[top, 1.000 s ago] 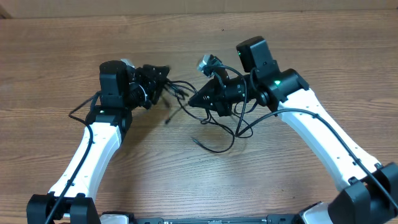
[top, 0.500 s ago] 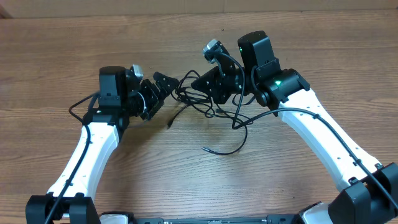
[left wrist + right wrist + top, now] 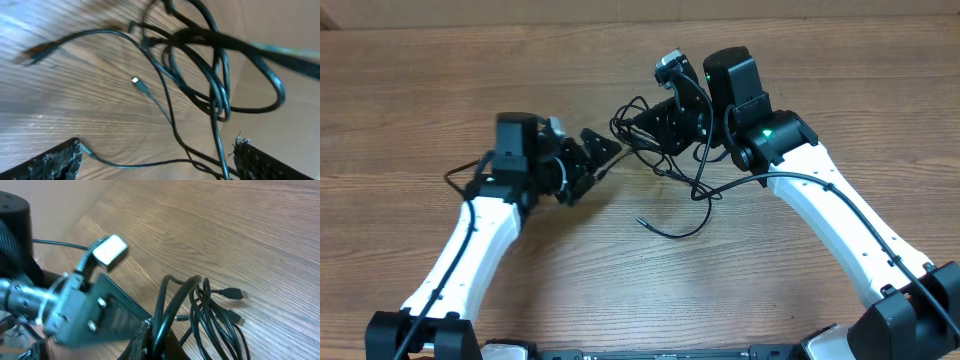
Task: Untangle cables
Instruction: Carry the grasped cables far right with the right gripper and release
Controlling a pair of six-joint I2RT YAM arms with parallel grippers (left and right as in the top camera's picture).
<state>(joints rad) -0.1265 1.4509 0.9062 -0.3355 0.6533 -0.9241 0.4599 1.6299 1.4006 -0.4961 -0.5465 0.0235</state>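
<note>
The cables [image 3: 638, 118] are thin black cords bunched in loops, with one loose end trailing toward me on the wood [image 3: 672, 232]. My right gripper [image 3: 648, 124] is shut on the bundle and holds it up off the table; in the right wrist view the cords [image 3: 215, 322] run through the closed jaws [image 3: 161, 342] and two plug ends [image 3: 235, 294] hang beyond. My left gripper [image 3: 596, 158] stands open just left of the bundle. Its fingers [image 3: 55, 161] are wide apart, and thin cords [image 3: 210, 75] cross the gap without being pinched. A silver-tipped plug [image 3: 136, 81] lies on the wood.
The wooden table [image 3: 410, 90] stretches around both arms. A thicker black wire [image 3: 460, 172] loops beside my left arm. The left wrist's housing with its white block [image 3: 110, 250] sits close to the right gripper's left side.
My left gripper has opened wider and shifted right. The right gripper has pulled the bundle away from me, dragging the loose end with it.
</note>
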